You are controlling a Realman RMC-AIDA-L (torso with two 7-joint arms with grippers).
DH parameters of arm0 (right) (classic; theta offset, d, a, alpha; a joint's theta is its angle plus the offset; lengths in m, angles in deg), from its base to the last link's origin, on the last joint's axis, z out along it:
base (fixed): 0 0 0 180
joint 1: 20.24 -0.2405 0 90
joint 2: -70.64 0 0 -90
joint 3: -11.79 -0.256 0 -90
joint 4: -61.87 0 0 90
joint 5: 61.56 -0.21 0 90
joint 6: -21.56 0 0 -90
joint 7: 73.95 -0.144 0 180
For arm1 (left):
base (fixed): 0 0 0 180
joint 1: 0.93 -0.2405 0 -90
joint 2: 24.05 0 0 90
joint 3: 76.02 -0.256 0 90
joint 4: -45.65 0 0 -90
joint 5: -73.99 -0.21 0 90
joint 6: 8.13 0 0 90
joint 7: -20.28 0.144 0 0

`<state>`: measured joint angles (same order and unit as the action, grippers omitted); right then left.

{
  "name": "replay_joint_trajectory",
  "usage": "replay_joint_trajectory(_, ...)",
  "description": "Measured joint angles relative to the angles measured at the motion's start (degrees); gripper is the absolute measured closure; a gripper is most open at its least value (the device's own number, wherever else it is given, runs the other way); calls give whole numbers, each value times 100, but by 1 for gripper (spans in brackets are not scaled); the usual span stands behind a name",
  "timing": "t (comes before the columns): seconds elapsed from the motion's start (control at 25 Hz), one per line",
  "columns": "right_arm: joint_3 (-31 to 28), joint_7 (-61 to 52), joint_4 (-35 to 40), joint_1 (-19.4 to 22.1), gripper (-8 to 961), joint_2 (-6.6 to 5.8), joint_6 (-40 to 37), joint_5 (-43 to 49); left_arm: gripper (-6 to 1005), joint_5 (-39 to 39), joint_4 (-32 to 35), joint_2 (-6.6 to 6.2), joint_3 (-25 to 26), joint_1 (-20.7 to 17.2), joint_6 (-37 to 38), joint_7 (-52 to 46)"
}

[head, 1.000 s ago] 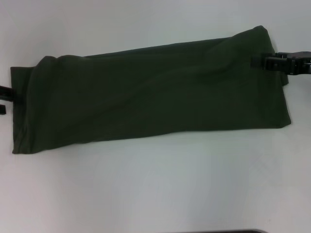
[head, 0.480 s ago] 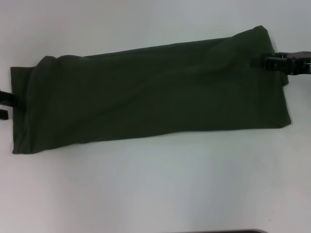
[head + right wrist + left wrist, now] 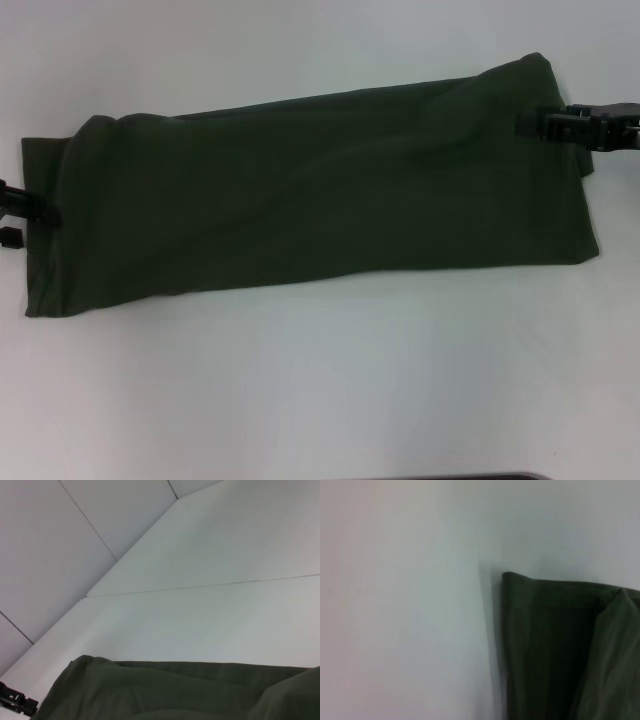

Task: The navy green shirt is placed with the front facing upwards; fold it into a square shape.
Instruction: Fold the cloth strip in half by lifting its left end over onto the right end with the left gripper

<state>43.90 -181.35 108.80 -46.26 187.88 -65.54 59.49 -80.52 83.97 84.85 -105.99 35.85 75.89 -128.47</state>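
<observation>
The navy green shirt (image 3: 320, 195) lies on the white table as a long folded band running left to right, plain side up, with no lettering showing. My right gripper (image 3: 532, 125) is at the band's far right corner, part open over the cloth, which puckers just left of it. My left gripper (image 3: 22, 220) is at the band's left end, open. One of its fingers (image 3: 35, 208) reaches over the shirt's edge and the other stays off the cloth. The left wrist view shows a corner of the shirt (image 3: 555, 645). In the right wrist view the shirt (image 3: 165, 692) fills the near edge, and the left gripper (image 3: 17, 702) appears far off.
The white table (image 3: 320, 390) spreads all round the shirt, with bare surface in front. A dark edge (image 3: 450, 477) shows at the bottom of the head view. White wall panels (image 3: 60, 545) rise behind the table.
My left gripper has moved down and inward onto the shirt's left edge. My right gripper has stayed where it was.
</observation>
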Motion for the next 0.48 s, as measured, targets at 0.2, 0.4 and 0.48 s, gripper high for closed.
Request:
replay_joint_trajectory(0.2,-7,0,0,1,432,0,-3,-2,355,0,0,-7,0,3,-9,-43)
replay_joint_trajectory(0.4,-14,0,0,1,432,0,-7,-2,355,0,-8,-9,-76,5,-32,-94)
replay_joint_trajectory(0.48,-20,0,0,1,432,0,-9,-2,355,0,-10,-9,-91,4,-19,-112)
